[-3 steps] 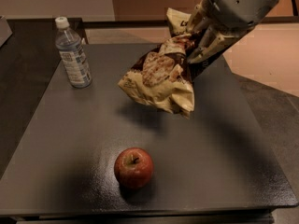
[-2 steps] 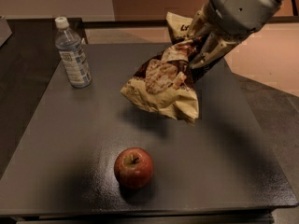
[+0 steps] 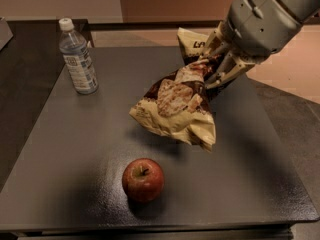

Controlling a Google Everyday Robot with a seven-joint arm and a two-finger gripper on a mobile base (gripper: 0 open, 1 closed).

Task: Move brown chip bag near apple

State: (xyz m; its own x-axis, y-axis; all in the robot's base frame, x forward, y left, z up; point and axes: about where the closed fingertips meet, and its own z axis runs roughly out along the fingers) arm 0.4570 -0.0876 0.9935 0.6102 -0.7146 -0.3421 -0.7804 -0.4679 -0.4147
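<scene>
The brown chip bag point(image 3: 177, 104) is crinkled, dark brown with cream-yellow ends and a chip picture. It hangs tilted above the middle of the dark table, its lower end close over the surface. My gripper point(image 3: 216, 66) comes in from the upper right and is shut on the bag's upper part. The red apple point(image 3: 143, 180) with a short stem sits on the table toward the front, below and a little left of the bag, with a small gap between them.
A clear plastic water bottle point(image 3: 78, 57) with a white cap stands upright at the table's back left. The dark table point(image 3: 260, 184) ends at a front edge just below the apple and a right edge beyond the bag.
The gripper has carried the chip bag forward and slightly right, lower and closer to the apple. The apple and the bottle have not moved.
</scene>
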